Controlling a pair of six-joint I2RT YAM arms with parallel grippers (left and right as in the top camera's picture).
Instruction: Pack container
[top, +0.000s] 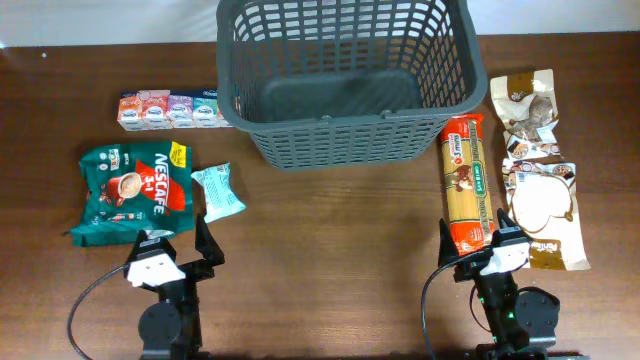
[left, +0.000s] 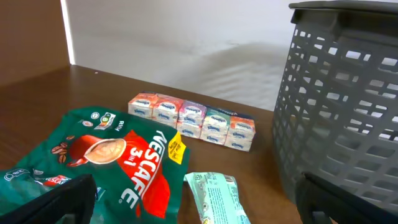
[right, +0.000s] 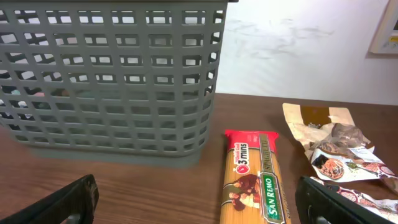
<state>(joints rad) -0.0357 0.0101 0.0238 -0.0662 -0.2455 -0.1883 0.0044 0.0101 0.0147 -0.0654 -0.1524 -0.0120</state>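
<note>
Nothing is packed yet, so the first pick is still to come; the left tool has its fingers apart, the Nescafe 3-in-1 bag just ahead-left; the empty basket stands ahead, between both tools; the right tool is likewise spread, the San Remo spaghetti pack straight ahead — next, descend and close on a packet.

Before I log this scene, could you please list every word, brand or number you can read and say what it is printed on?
"NESCAFE 3in1": on the green coffee bag.
"SAN REMO": on the spaghetti pack.
"3 mins": on the red top of the same pack.
Too small or blurred to read: the print on the small cartons, the teal packet and the brown pouches.
No text shows on the container.
</note>
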